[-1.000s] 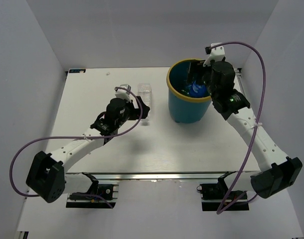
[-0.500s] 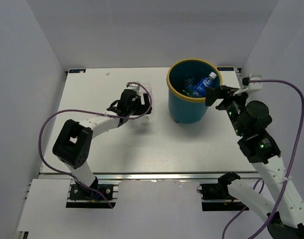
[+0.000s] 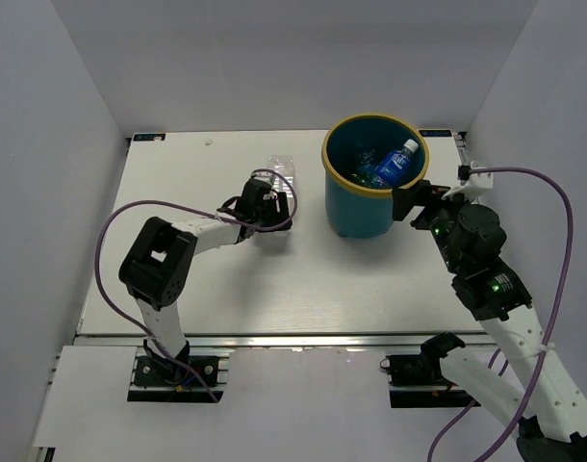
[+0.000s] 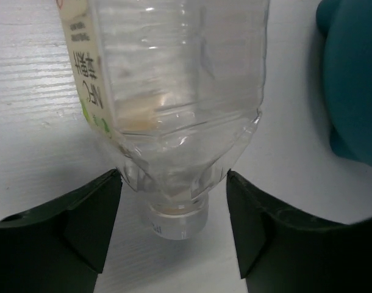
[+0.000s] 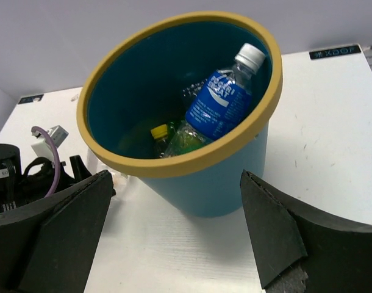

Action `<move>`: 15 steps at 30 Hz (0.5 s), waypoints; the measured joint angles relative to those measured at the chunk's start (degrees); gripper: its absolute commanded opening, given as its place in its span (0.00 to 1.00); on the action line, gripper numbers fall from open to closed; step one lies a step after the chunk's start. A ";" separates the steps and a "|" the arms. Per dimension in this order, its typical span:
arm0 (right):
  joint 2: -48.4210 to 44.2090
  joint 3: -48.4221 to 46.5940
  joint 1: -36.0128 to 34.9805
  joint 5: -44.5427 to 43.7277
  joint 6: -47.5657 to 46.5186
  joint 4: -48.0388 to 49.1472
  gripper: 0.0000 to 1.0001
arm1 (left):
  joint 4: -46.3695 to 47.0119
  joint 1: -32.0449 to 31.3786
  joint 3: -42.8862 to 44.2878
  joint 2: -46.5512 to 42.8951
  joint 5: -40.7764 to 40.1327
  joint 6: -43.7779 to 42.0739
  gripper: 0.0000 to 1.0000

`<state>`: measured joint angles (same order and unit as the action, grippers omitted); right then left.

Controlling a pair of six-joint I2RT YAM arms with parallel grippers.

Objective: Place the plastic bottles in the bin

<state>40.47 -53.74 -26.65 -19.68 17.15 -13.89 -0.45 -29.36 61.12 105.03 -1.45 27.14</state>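
Observation:
The larger clear bottle point(image 3: 282, 173) lies on the white table left of the bin, cap toward my left gripper. In the left wrist view its neck and cap point(image 4: 177, 220) sit between the two fingers with gaps on both sides. My left gripper point(image 3: 276, 205) is open round that neck. The teal bin point(image 3: 361, 219) with a yellow rim point(image 5: 174, 163) holds the blue-labelled bottle point(image 5: 219, 104) and a green bottle point(image 5: 185, 139). No orange bottle shows. My right gripper point(image 3: 412, 200) is open and empty, just right of the bin, facing it.
The bin's wall point(image 4: 357, 91) stands close on the right of the clear bottle. White walls enclose the table on three sides. Purple cables point(image 3: 115, 226) loop beside both arms. My left arm point(image 5: 15, 177) shows left of the bin in the right wrist view.
My right gripper has left the bin's mouth and drawn back to its right side; the blue-labelled bottle now lies in the bin. My left gripper has swung in onto the clear bottle's neck.

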 measured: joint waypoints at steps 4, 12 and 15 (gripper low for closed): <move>0.20 1.05 0.02 -1.09 0.83 -1.29 0.89 | 1.38 -0.02 0.13 1.60 0.55 0.70 0.56; -0.76 3.67 0.00 -3.69 1.33 -3.37 0.90 | 1.77 0.00 0.35 2.23 0.24 1.18 0.29; -1.53 3.96 0.00 -4.35 1.33 -3.43 0.89 | 1.51 0.00 0.33 1.57 -0.42 1.25 0.03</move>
<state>38.94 -49.78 -26.65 -24.03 18.48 -17.32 1.06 -29.36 61.45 106.61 -1.87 28.38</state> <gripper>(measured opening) 0.895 0.539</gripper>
